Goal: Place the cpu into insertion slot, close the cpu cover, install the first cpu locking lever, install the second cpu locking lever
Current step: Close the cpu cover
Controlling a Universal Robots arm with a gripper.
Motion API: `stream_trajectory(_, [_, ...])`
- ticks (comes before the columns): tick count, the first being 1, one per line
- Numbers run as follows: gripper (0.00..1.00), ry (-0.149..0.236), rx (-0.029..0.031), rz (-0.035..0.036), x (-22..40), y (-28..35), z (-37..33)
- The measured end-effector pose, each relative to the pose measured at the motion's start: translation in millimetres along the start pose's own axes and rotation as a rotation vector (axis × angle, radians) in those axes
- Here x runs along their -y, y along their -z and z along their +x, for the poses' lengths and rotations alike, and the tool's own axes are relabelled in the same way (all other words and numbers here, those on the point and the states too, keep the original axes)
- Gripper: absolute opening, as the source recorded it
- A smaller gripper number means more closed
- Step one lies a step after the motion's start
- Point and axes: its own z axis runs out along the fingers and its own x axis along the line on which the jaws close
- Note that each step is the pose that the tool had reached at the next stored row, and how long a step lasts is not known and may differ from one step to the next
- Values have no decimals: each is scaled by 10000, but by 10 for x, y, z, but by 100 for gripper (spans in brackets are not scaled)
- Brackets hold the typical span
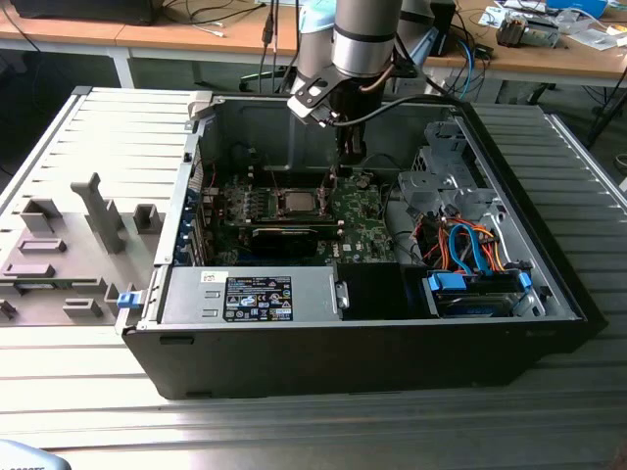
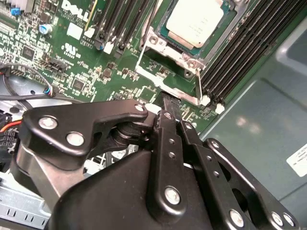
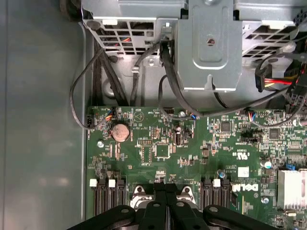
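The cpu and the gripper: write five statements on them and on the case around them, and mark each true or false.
1. The cpu lies in the insertion slot. True.
2. The gripper holds the cpu in the air. False: it is shut, low over the green board beside the slot, and the cpu is not in its grasp.
3. A round coin cell sits on the green board. True, in the first wrist view.
4. The computer case has its side panel on. False: it lies open, with the board in sight.
5. The cables by the drive bay are all black. False: orange and blue ones show in the exterior view.
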Motion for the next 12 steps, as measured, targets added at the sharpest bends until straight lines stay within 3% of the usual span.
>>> stream_trajectory(12, [11,0,-40,-1,182,-2,4])
